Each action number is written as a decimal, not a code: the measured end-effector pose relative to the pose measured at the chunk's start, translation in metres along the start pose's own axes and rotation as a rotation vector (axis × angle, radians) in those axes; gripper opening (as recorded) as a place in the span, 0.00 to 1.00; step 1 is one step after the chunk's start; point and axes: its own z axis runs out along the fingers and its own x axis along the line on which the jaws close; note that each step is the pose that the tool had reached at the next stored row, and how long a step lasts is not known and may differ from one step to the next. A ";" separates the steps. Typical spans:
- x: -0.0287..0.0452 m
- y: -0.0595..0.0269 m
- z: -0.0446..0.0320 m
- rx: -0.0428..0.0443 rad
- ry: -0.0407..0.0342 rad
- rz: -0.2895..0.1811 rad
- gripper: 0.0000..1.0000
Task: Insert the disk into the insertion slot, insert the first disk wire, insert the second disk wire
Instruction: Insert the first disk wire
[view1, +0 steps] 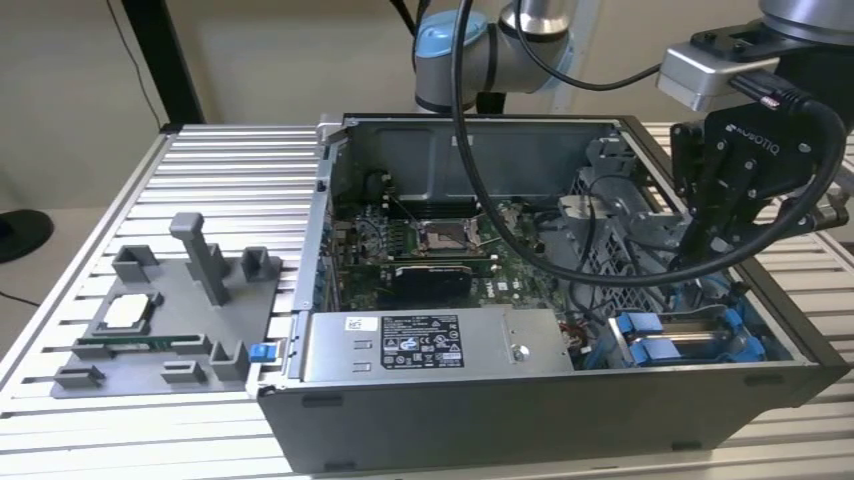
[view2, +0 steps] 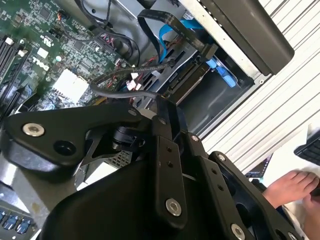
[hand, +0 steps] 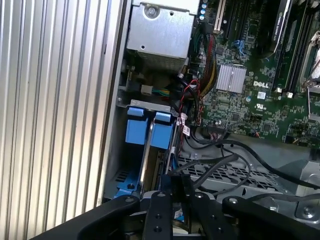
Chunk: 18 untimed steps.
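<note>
The disk (hand: 150, 132) sits edge-up in the insertion slot (view1: 747, 345) at the case's front corner on the exterior view's right. Its blue bracket tabs (view1: 654, 345) stick up there, and the blue bracket (view2: 225, 75) shows in the second wrist view too. My gripper (view1: 694, 250) hangs inside the case just behind that bay, over the perforated drive cage. In both wrist views the fingers (view2: 165, 117) are together, and a thin black wire (view2: 117, 92) ends at the fingertips (hand: 176, 181). A bundle of more black wires (hand: 220, 162) lies over the cage beside them.
The grey labelled power-supply box (view1: 427, 345) fills the case's front. The green motherboard (view1: 427, 245) lies behind it. My arm's thick black cable (view1: 534, 255) loops across the case. A grey fixture with posts (view1: 174, 310) stands on the slatted table. A person's hand (view2: 292, 187) rests outside the case.
</note>
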 end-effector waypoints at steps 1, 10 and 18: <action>0.0000 0.0000 0.0000 0.0000 0.0000 0.000 0.00; 0.0000 0.0000 0.0000 0.0001 -0.0006 0.000 0.00; 0.0017 -0.0044 0.0003 -0.0014 -0.0008 0.000 0.00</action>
